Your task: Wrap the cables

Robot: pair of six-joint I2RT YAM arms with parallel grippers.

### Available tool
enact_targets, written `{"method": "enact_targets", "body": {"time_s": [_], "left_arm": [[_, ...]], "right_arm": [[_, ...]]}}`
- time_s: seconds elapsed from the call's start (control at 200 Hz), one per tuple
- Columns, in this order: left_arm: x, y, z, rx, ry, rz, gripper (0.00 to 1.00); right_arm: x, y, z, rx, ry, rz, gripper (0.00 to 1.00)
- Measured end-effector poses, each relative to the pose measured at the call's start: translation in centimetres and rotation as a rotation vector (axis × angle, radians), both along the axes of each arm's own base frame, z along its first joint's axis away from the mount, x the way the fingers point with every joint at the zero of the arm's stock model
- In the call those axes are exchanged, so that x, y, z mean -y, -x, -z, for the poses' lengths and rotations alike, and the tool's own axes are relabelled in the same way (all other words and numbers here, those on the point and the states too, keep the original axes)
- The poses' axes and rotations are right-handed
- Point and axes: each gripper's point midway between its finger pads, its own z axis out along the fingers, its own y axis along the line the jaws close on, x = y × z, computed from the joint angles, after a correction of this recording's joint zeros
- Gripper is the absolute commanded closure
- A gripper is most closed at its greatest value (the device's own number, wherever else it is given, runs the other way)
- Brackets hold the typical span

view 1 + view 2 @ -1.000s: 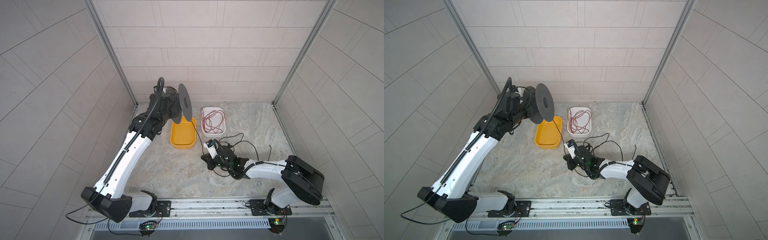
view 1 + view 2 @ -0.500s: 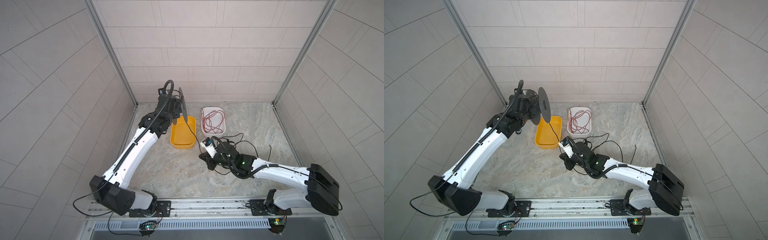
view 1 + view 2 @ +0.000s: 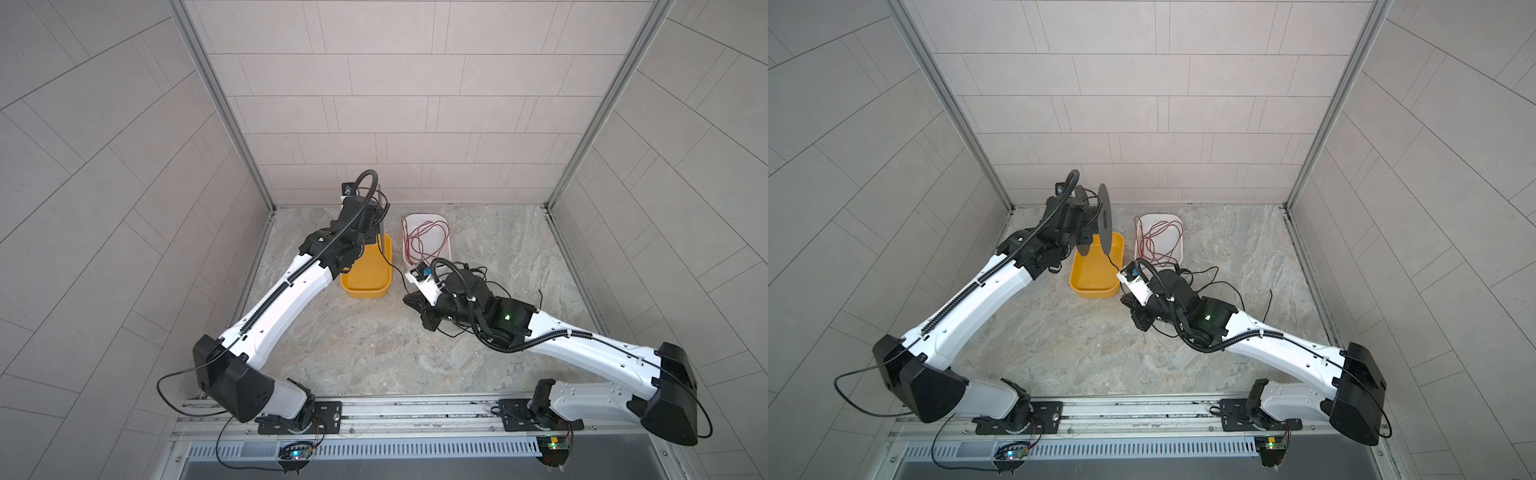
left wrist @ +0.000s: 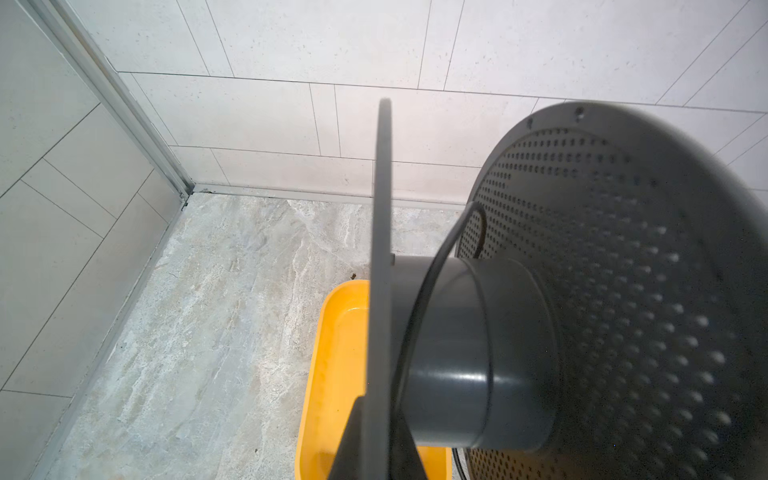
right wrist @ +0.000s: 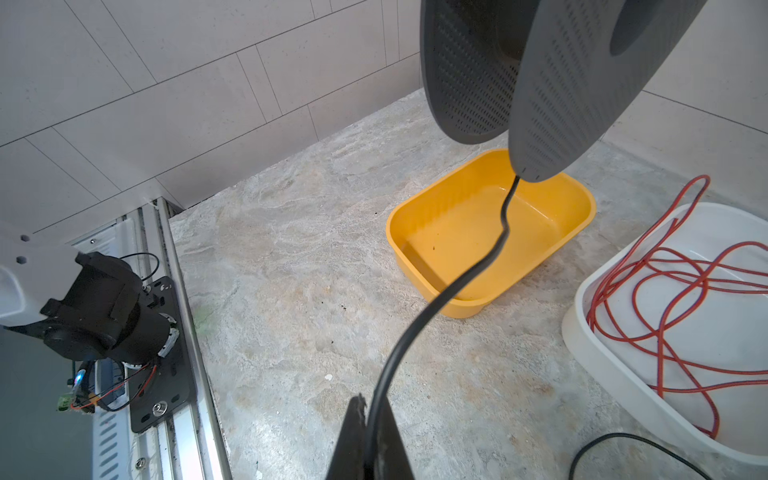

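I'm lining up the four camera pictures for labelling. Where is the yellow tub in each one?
In a top view: yellow tub just left of centre.
In a top view: tub left of centre, beside the white tub.
Left wrist: tub lower middle, partly behind the spool.
Right wrist: tub right of centre, black cable crossing it.
Shared landmark: the spool hanging above the tub.

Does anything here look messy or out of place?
Only the black cable: about one turn shows on the spool, a strand runs to the shut right gripper, and the rest sprawls in loose, tangled loops on the table by that arm. Nothing looks spilled or broken.
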Motion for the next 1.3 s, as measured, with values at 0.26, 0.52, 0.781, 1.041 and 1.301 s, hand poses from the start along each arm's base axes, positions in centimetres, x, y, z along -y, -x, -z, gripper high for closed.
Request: {"method": "enact_targets", "body": {"time_s": [0.26,0.52,0.781,1.041,1.301], "left_arm": [[0.4,-0.4,1.3,-0.029,-0.031,0.009,1.0],[1.2,-0.2,1.6,-0.047,-0.021,0.059,1.0],[2.3,0.8,3.7,-0.093,-0.06,0.111,1.0],[4.0,2.4,4.8,-0.118,-0.089,0.181,1.0],[4.7,3.9,4.4,-0.115,-0.076,0.237,1.0]], "right_arm": [[0.9,1.0,-4.5,0.047,-0.067,-0.018,1.0],[1.1,1.0,-8.2,0.118,-0.083,-0.028,1.0],[1.5,0.5,-10.5,0.187,-0.076,-0.023,1.0],[2.0,-0.8,-10.8,0.221,-0.049,0.008,1.0],[3.8,-3.3,-11.3,0.235,-0.046,0.071,1.0]]}}
